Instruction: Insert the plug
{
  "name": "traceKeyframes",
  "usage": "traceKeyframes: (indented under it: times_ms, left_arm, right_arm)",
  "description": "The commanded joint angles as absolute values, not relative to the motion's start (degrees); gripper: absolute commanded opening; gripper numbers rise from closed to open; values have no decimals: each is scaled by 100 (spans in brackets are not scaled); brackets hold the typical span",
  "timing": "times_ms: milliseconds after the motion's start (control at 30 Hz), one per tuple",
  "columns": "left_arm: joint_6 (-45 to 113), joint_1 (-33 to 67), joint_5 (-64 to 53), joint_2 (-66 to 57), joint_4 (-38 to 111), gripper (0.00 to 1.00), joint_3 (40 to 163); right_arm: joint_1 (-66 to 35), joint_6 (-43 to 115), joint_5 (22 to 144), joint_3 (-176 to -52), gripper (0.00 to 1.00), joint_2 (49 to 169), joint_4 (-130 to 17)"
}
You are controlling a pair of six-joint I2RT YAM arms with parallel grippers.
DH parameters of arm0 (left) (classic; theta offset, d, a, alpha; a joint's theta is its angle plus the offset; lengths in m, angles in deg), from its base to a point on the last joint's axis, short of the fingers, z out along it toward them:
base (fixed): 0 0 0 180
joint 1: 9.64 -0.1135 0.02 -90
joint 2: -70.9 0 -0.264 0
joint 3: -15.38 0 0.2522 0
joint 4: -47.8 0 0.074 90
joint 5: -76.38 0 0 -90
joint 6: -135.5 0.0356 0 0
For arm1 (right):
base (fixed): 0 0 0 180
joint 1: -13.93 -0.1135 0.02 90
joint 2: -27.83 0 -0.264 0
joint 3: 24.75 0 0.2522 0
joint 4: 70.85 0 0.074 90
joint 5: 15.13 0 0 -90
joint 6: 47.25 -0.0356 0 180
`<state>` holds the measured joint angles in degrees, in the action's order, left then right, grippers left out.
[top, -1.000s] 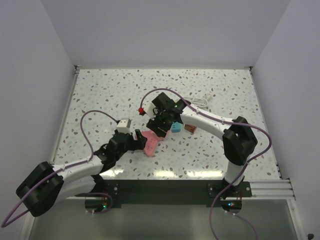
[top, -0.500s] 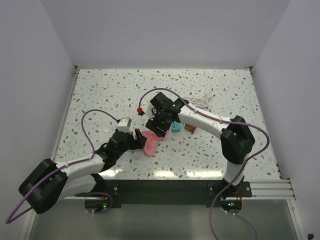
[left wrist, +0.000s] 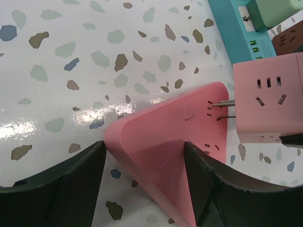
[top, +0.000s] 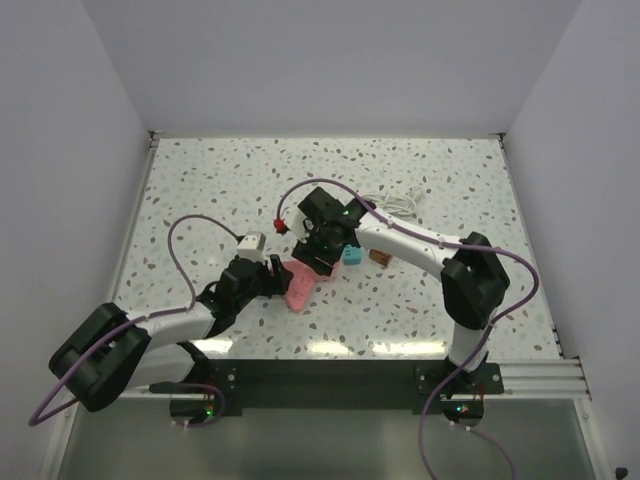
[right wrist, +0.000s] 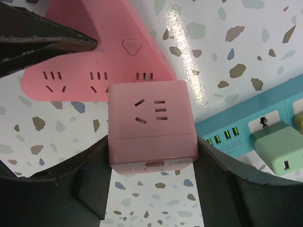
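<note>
We are mid-insertion: our left gripper (left wrist: 142,175) is clamped across the near end of the pink power strip (left wrist: 165,142), pinning it to the table, and just beyond its fingers our right gripper (right wrist: 151,189) is closed on the pink cube plug (right wrist: 152,125). The cube's prongs (left wrist: 220,109) sit partly in the strip's far socket, metal still showing. Next, we judge, comes a straight push along the prongs, with the left bracing the strip.

Pink power strip (right wrist: 102,52): a raised triangle mark and a wavy line, no letters; pink cube adapter (right wrist: 151,126): tiny print, unreadable
</note>
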<state>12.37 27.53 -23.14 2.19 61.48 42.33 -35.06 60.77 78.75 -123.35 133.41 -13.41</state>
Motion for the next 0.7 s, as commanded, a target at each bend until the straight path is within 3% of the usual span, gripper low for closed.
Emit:
traceKeyframes:
  times_ms: [0,667]
  left_arm:
    - [1588,2710,-2188,111,6524,69,4478]
    - [1957,2675,-2003,-91,6595,65,4646]
  right_arm:
    - [-3599,6041,7760,-12271,0,13260,-1043]
    - [-3660,5866,7584,-12622,0,13523,-832]
